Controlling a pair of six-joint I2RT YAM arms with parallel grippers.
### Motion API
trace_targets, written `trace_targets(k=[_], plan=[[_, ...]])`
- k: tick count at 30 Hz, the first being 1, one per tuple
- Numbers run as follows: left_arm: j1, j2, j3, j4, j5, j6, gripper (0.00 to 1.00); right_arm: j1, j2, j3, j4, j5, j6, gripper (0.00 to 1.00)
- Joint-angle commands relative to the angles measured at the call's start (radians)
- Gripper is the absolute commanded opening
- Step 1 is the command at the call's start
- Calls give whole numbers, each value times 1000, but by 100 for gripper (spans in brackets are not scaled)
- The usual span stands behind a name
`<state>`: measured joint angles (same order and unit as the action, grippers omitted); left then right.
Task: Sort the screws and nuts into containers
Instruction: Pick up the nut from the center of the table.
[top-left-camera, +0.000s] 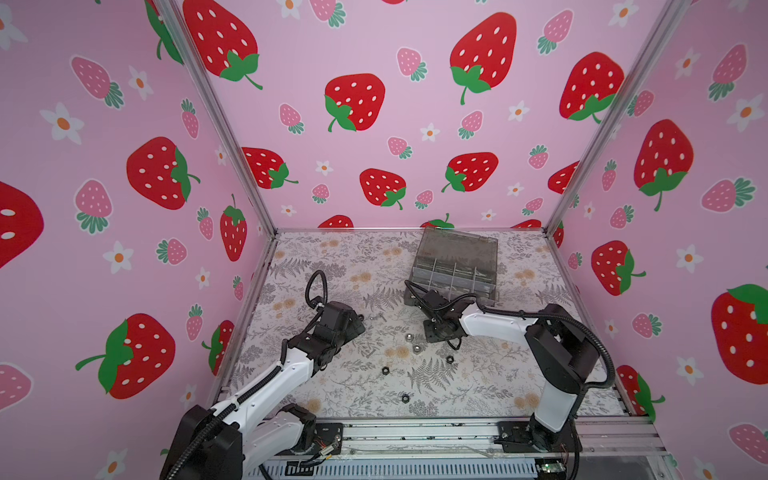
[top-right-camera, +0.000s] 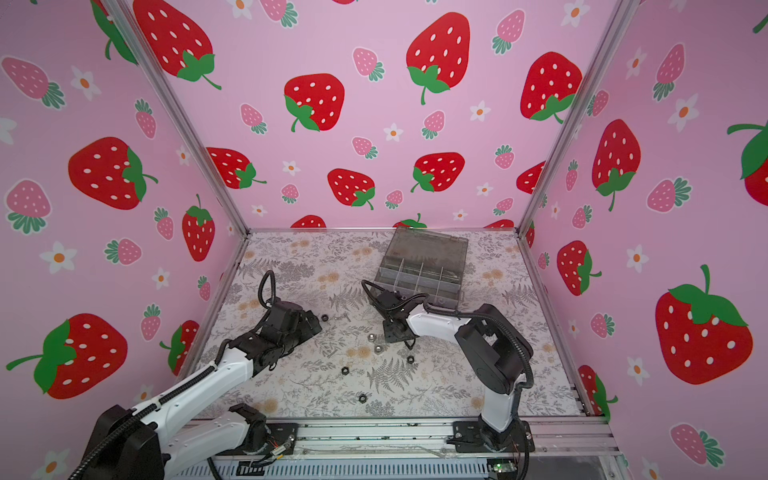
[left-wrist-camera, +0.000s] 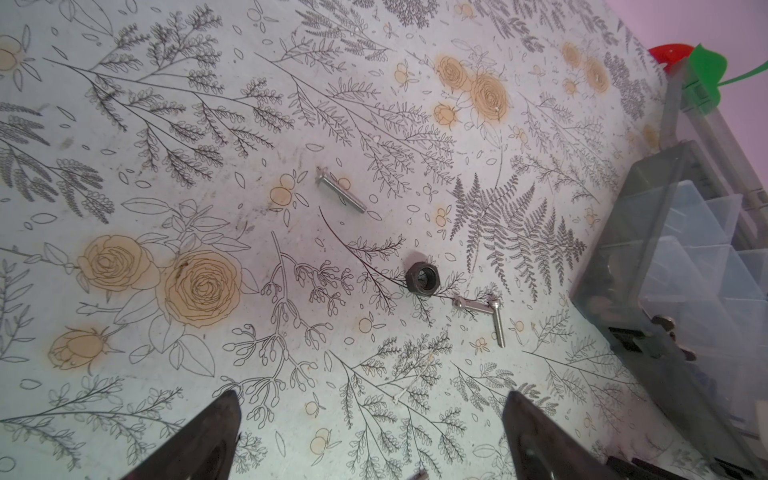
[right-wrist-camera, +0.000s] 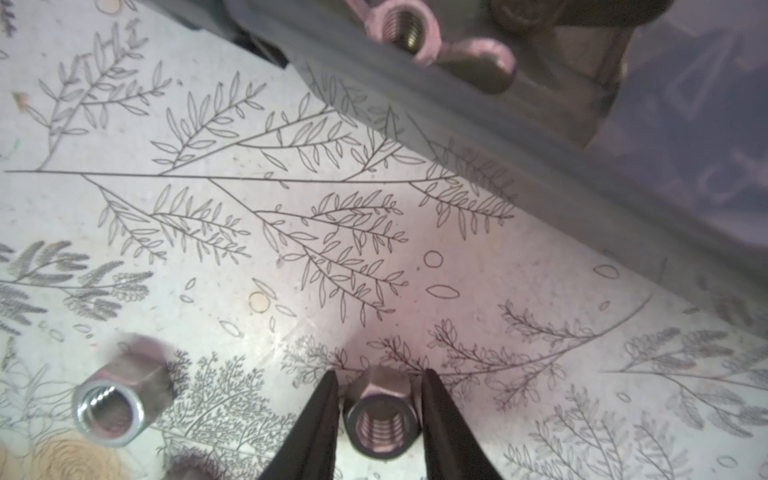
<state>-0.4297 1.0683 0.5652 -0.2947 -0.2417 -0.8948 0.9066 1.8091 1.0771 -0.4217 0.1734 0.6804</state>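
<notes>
While the left gripper (left-wrist-camera: 372, 419) hangs above the table mat (left-wrist-camera: 166, 124) with its fingers spread wide and nothing between them, the right gripper (right-wrist-camera: 380, 371) sits low on the mat, its two dark fingers (right-wrist-camera: 320, 419) standing narrow on either side of a silver nut (right-wrist-camera: 380, 419). The nut stands on its end, threaded bore toward the wrist camera; one finger looks to touch a flat while a sliver of mat shows beside the other, so whether the pinch has bitten I cannot tell.

The step in hand, I judge, is the right arm's pick of this one nut; a second silver nut (right-wrist-camera: 110, 409) lies just beside it, clear of the fingers. In both top views the organiser box (top-left-camera: 461, 247) stands right of the frame's centre, lid raised, compartments open; a wing nut (right-wrist-camera: 415, 29) shows through its smoky wall. Much is unsorted: black nuts (top-left-camera: 386, 369) lie in the lower middle of the frame; another black nut (left-wrist-camera: 422, 278) and slim silver screws (left-wrist-camera: 341, 190) lie ahead of the left gripper.

Next, I judge, comes a firm squeeze across the flats; a straight lift that spares the neighbour; a short carry up-frame over the box's near wall; a release above the nuts' compartment, which these views do not identify.
</notes>
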Motion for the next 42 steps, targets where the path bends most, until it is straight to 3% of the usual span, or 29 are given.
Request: trace_targets(k=[1, 6, 14, 25, 33, 42], plan=[[7, -11, -8, -1, -4, -16, 99, 13, 25, -6, -53, -9, 12, 33], [8, -13, -7, -1, -1, -15, 100, 15, 21, -8, -55, -14, 15, 28], [10, -18, -5, -4, 1, -12, 100, 15, 1, 15, -73, -1, 10, 12], [11, -11, 14, -4, 13, 0, 99, 0, -80, 108, -156, 133, -15, 8], [12, -9, 9, 11, 22, 2, 100, -121, -157, 101, -148, 214, -58, 7], [12, -3, 15, 25, 37, 12, 99, -332, -211, 69, -44, 196, -103, 7]])
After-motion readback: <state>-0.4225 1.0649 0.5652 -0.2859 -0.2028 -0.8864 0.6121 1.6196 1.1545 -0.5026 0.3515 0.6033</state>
